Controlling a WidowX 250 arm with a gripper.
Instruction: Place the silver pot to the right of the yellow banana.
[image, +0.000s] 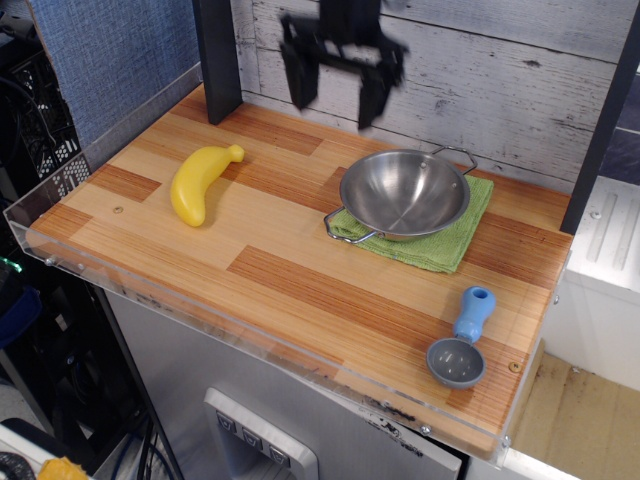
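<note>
Approach is judged the step in hand: the black gripper is held wide and empty above the back edge, while the shiny round steel pot, on a green cloth toward the right edge, well apart from the plump yellow toy banana near the left edge, awaits a rim grasp.

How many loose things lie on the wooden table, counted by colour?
Yellow: 1, the yellow banana
Silver: 1, the silver pot
Green: 1, the cloth under the pot
Grey and blue: 1, the scoop
Total: 4
</note>
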